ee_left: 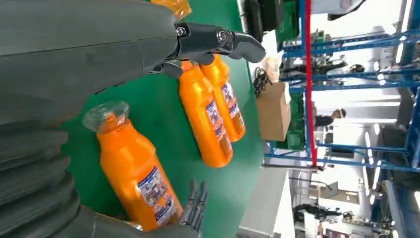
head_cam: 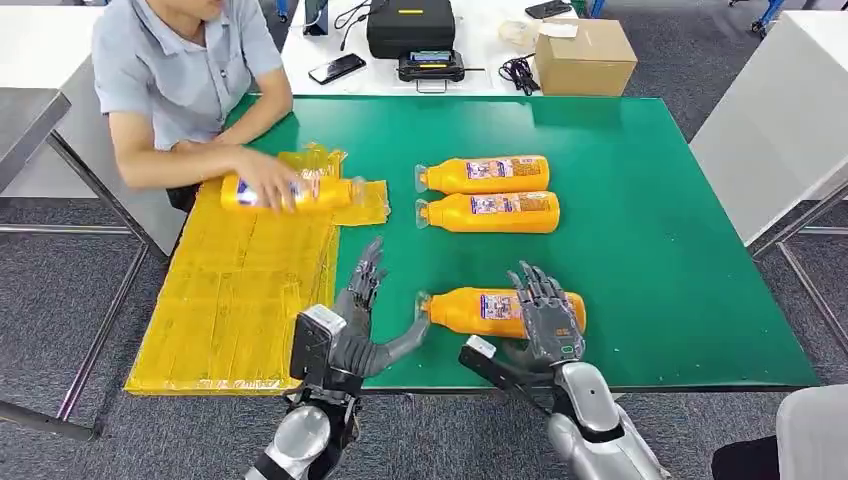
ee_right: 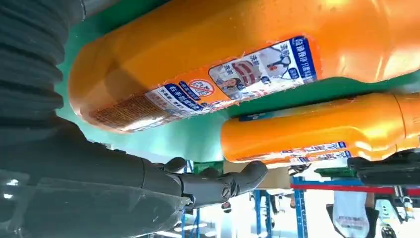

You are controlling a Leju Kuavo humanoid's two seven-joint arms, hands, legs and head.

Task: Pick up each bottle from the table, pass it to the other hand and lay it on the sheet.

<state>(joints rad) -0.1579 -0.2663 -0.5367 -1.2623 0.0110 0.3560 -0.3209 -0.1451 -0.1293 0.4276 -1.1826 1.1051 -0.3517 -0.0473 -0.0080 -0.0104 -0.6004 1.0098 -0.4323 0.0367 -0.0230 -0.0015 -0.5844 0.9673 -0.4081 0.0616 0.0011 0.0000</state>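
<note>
1. The right robot hand (head_cam: 546, 312) lies over the base end of the nearest bottle (head_cam: 480, 309), fingers extended across its far side. It does not grip the bottle; the bottle lies on its side on the green surface (head_cam: 650, 230), near the front edge.
2. The left robot hand (head_cam: 368, 318) stands just beside that bottle's clear cap, palm turned toward it, fingers spread apart and raised, thumb reaching toward the cap. It holds nothing.
3. In the left wrist view the nearest bottle (ee_left: 133, 171) lies between the thumb and the dark fingers (ee_left: 218, 40), not enclosed by them.
4. Two more bottles (head_cam: 488, 194) lie side by side, touching, farther back on the surface, caps pointing toward the yellow sheet (head_cam: 240, 290).
5. A fourth bottle (head_cam: 300, 193) lies at the far end of the sheet, with a person's hand (head_cam: 265, 181) moving it.
6. The sheet overhangs the surface's left edge.
</note>
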